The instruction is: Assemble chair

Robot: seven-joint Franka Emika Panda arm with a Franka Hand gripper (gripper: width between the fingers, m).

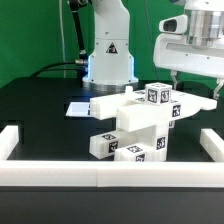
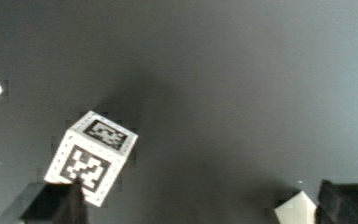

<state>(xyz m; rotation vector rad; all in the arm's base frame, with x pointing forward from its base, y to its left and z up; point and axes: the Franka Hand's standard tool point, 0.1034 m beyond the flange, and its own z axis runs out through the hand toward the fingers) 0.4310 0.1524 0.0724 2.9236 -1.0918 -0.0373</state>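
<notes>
The chair parts [image 1: 140,125] stand stacked in the middle of the black table as one chunky white cluster. Tagged blocks sit on top [image 1: 158,95] and at the base [image 1: 112,147], and a flat piece sticks out to the exterior view's right [image 1: 200,102]. My gripper [image 1: 183,75] hangs above that right end, clear of the parts. In the wrist view my gripper [image 2: 197,208] is open and empty, with dark fingertips [image 2: 51,205] wide apart. A tagged white block [image 2: 91,155] lies near one fingertip. A pointed white corner [image 2: 302,203] shows beside the other.
White border rails run along the front [image 1: 110,176], the exterior view's left [image 1: 10,142] and right [image 1: 212,145]. The marker board [image 1: 80,107] lies flat behind the chair. The arm's base [image 1: 108,55] stands at the back.
</notes>
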